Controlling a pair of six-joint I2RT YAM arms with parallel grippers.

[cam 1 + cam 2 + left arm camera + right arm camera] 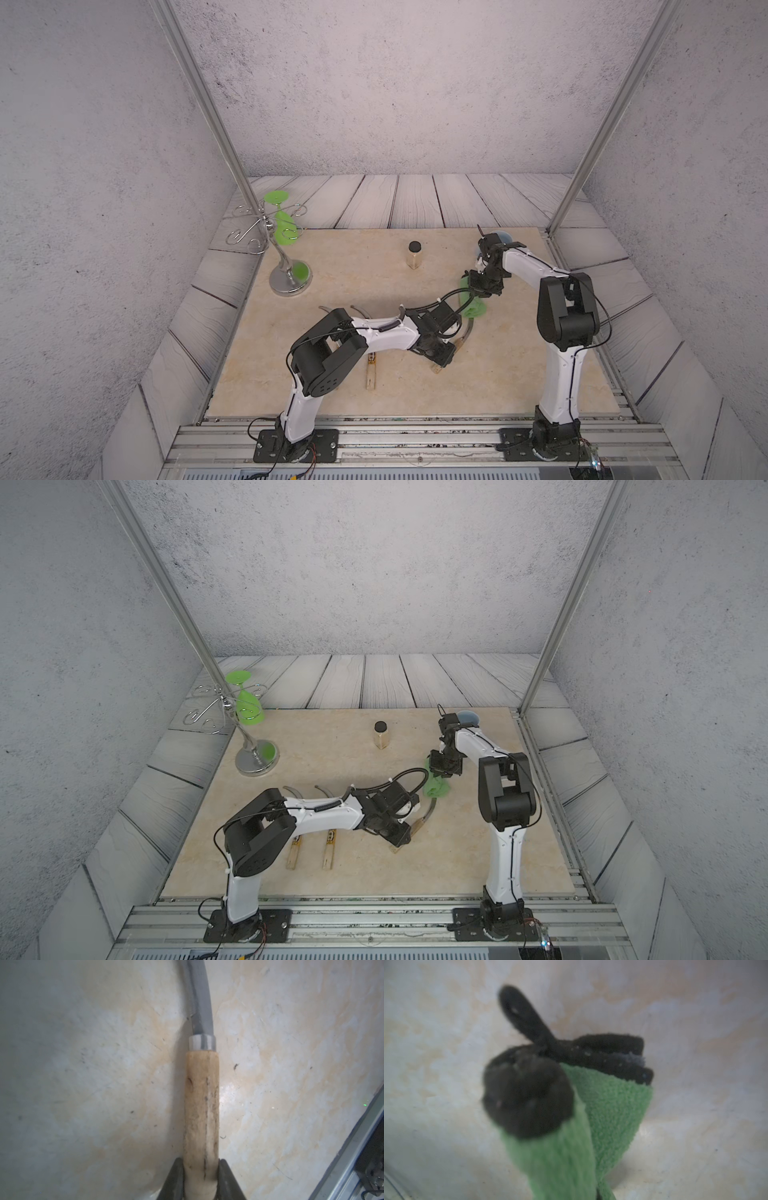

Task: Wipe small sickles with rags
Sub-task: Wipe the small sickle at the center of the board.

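Note:
My left gripper [201,1167] is shut on the pale wooden handle [201,1115] of one small sickle. Its grey curved blade [200,1001] runs away over the beige mat. In both top views this sickle [419,825] lies right of centre, with the left gripper [444,353] low over its handle. The blade's far end passes out of sight behind the green rag [473,308] [436,788]. My right gripper [478,291] is shut on that rag from above. In the right wrist view the rag [612,1109] hangs bunched, dark edging foremost. Two more sickles [294,854] [329,852] lie side by side under the left arm.
A chrome goblet stand [291,282] holding a green goblet [284,232] stands at the mat's far left corner. A small bottle with a black cap [414,255] is at the back centre. A blue bowl [505,237] sits behind the right arm. A metal rail [415,436] runs along the front.

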